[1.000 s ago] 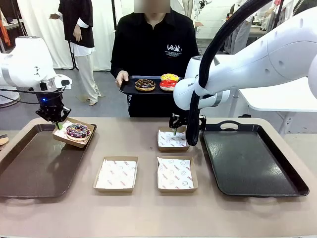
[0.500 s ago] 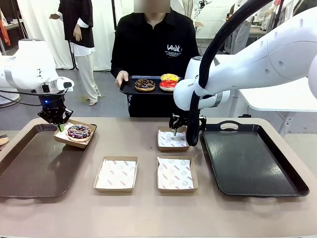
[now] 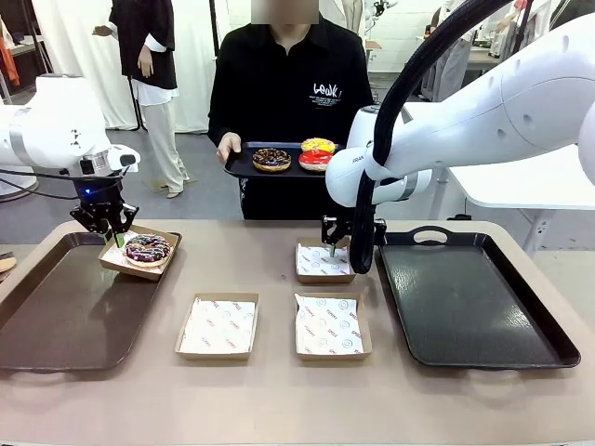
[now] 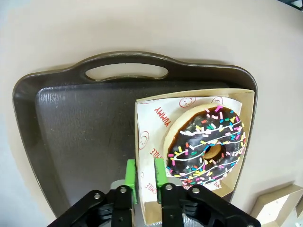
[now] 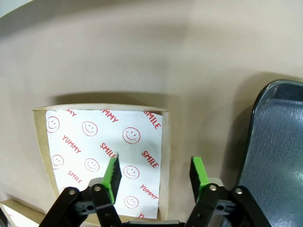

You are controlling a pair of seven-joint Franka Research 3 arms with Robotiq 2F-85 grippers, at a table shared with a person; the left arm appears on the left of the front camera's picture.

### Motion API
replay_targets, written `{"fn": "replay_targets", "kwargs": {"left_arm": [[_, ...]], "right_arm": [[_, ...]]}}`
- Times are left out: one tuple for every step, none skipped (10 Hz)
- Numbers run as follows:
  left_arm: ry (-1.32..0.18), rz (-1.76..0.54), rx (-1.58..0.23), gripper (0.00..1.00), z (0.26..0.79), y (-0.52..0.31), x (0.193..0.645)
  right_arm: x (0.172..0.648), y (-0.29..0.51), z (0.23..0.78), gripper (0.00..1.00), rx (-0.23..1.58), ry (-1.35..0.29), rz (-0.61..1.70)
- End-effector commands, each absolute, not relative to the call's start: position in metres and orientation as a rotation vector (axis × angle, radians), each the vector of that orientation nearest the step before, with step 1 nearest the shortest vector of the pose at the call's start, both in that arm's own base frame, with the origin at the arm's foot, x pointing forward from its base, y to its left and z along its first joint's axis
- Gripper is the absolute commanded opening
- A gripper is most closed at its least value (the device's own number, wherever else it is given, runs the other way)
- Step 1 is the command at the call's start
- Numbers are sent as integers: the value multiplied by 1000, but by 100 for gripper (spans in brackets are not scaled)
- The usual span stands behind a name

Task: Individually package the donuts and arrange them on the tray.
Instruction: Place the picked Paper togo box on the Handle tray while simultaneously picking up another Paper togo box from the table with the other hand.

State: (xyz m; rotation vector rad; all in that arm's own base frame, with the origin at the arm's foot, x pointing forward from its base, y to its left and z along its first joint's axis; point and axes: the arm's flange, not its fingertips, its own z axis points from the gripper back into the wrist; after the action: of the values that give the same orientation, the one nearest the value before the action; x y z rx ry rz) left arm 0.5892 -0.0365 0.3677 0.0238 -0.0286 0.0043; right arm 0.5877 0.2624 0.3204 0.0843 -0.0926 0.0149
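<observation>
A dark donut with coloured sprinkles (image 3: 147, 247) (image 4: 206, 149) lies in a paper-lined cardboard box (image 3: 168, 243) (image 4: 246, 101). The box rests on the far right corner of the brown left tray (image 3: 56, 316) (image 4: 80, 123). My left gripper (image 3: 116, 236) (image 4: 146, 179) straddles the box's wall, pads slightly apart, open. My right gripper (image 3: 333, 245) (image 5: 155, 176) is open astride the right wall of an empty lined box (image 3: 325, 263) (image 5: 94, 151). The person holds a small black tray (image 3: 240, 167) with a chocolate donut (image 3: 271, 158), a yellow donut (image 3: 318, 145) and a red donut (image 3: 314, 161).
Two more empty lined boxes (image 3: 218, 326) (image 3: 327, 325) sit at the table's middle front. A dark tray (image 3: 465, 307) (image 5: 279, 127) lies to the right, close beside my right gripper. The person stands at the far edge.
My left gripper has set the donut box down onto the left tray's corner and parted its pads. My right gripper's fingers have drawn closer together over the empty box's wall.
</observation>
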Motion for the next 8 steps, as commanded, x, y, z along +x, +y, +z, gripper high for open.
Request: {"fn": "replay_targets", "kwargs": {"left_arm": [[-18,0,20,62,370,-39,591],[-16,-1,21,100,370,-38,591],[-15,-3,21,100,371,-38,590],[-14,-2,20,100,371,-37,590],[-13,-1,19,99,372,-37,590],[-12,1,17,100,372,-37,589],[-13,4,12,100,373,-36,589],[-14,4,7,100,374,-36,588]], "right_arm": [[584,259,316,37,114,-104,13],[584,259,316,0,112,-102,11],[584,259,316,0,111,-100,11],[584,259,316,0,110,-100,11],[584,259,316,0,110,-99,12],[584,259,316,0,109,-99,8],[584,259,316,0,109,-99,4],[584,258,316,0,109,-97,0]]}}
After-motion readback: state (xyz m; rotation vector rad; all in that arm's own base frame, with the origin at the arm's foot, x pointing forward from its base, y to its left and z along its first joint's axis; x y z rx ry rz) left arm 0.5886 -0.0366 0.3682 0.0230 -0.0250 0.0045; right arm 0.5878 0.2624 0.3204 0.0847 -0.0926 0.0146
